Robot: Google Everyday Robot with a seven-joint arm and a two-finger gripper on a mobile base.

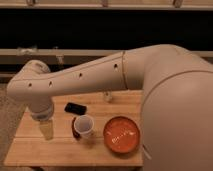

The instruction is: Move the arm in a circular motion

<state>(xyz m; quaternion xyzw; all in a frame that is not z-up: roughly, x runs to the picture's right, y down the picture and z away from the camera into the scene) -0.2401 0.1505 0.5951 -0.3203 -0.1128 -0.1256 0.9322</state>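
Observation:
The cream-white arm (100, 75) fills the right side of the camera view and reaches left across the wooden table (65, 147). Small dark holes run along its long tube segment. It bends down at a rounded elbow at the far left. The gripper (46, 129) is the pale translucent yellowish tip below that elbow, hanging well above the left part of the table.
A white cup (84, 125) with a dark red side stands mid-table. An orange plate (121, 134) lies to its right. A black phone (75, 108) lies behind the cup. A small pale object (106, 96) stands at the back edge. A dark window wall and rail run behind.

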